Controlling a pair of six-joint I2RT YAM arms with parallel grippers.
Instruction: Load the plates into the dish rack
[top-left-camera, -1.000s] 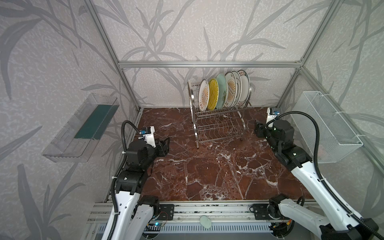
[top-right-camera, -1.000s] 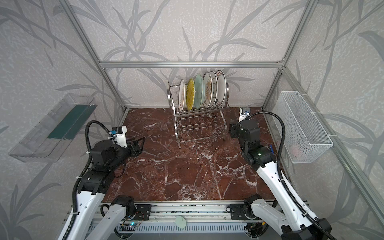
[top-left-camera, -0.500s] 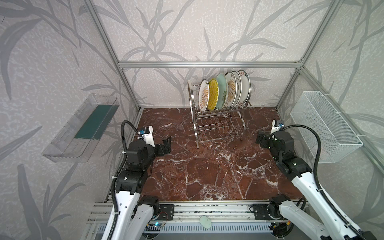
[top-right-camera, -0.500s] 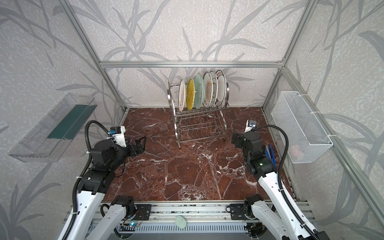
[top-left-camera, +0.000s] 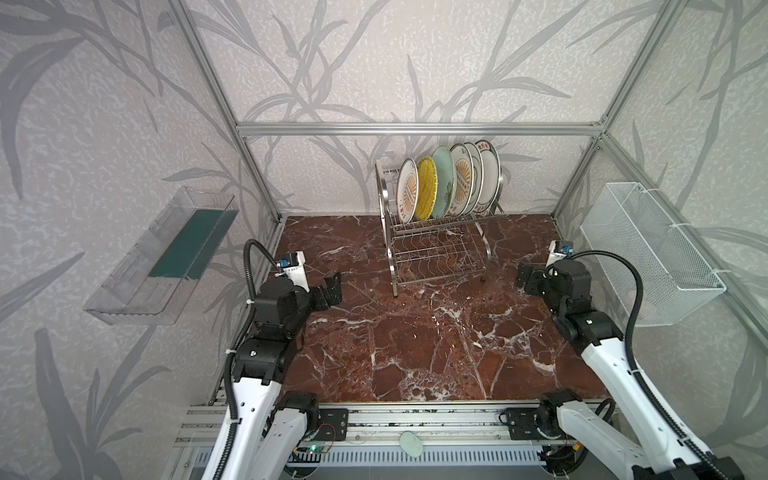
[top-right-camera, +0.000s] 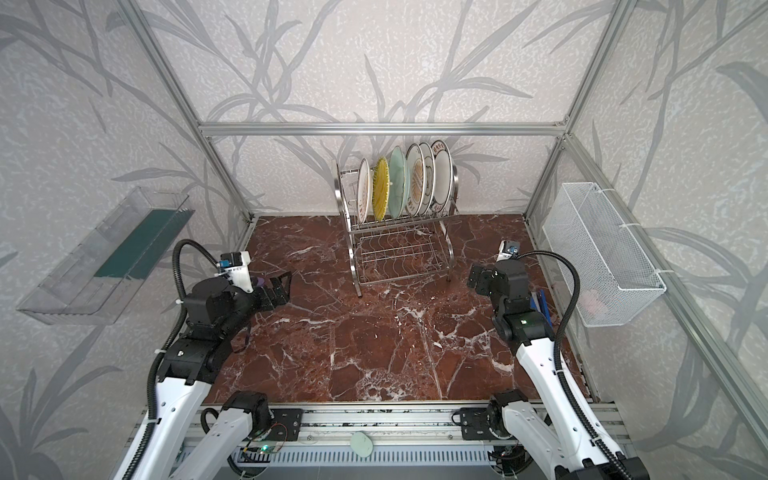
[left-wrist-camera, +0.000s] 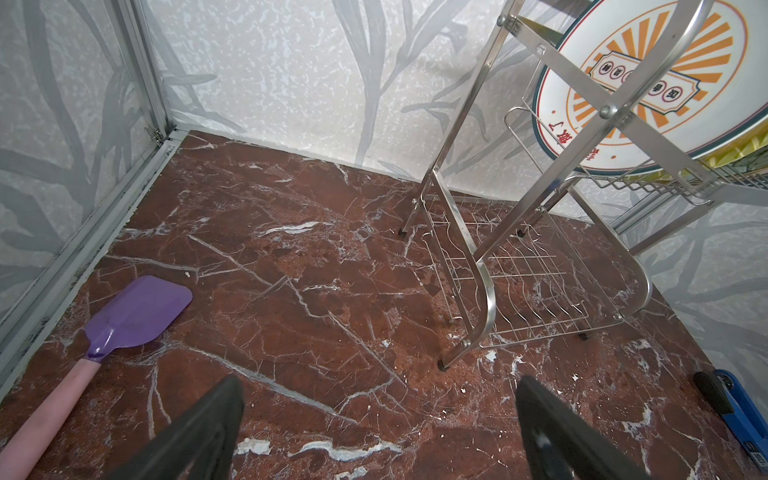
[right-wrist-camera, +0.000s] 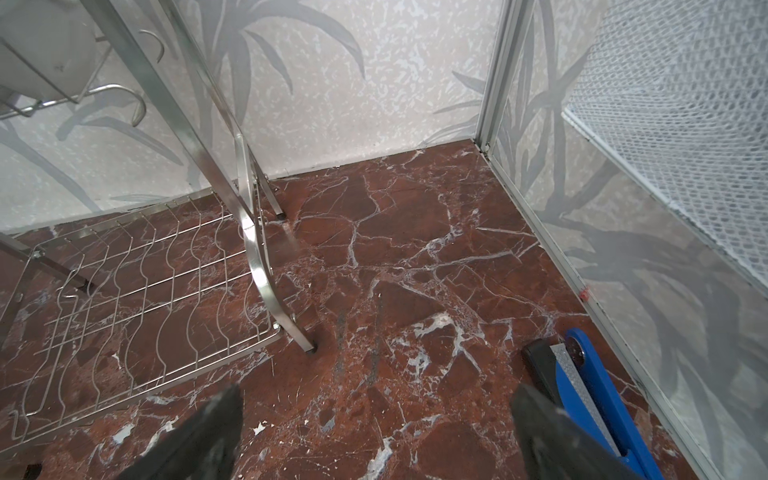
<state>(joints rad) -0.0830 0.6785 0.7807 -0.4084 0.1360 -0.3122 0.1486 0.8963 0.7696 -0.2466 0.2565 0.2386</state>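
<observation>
**All six plates racked, both arms empty**

In both top views the two-tier shiny stainless-steel wire dish rack (top-left-camera: 440, 249) stands at the far edge of the dark red, white-veined marble tabletop (top-left-camera: 415, 340), about midway along it. Six round plates (top-left-camera: 451, 185) stand on edge in the slots of its upper shelf, packed close. In order they are a white one with an orange sunburst, a yellow ribbed one, a pale teal one, a second sunburst and two white ones with dark markings. The lower shelf of wavy wire is bare. No plate lies on the tabletop, so the loading looks finished, with nothing left to place.

The left gripper (top-left-camera: 332, 286) hovers near the left edge and the right gripper (top-left-camera: 524, 277) near the right edge. Both are clear of the rack, jaws spread wide, holding nothing. A clear plastic tray (top-left-camera: 162, 257) hangs on the left wall and a white mesh basket (top-left-camera: 648, 249) on the right.

In the left wrist view, the black fingers (left-wrist-camera: 199, 436) stand far apart over bare marble. The glossy sunburst plate (left-wrist-camera: 648, 83) shows behind the rack's flat steel side bars. A purple flat-bladed spatula (left-wrist-camera: 133, 316) with a pink handle lies by the left edge.

In the right wrist view, the fingers (right-wrist-camera: 203, 436) are wide, with nothing between them. The rack's curved leg and wire shelf sit ahead. A flat blue and black tool (right-wrist-camera: 582, 395) lies near the right edge.
</observation>
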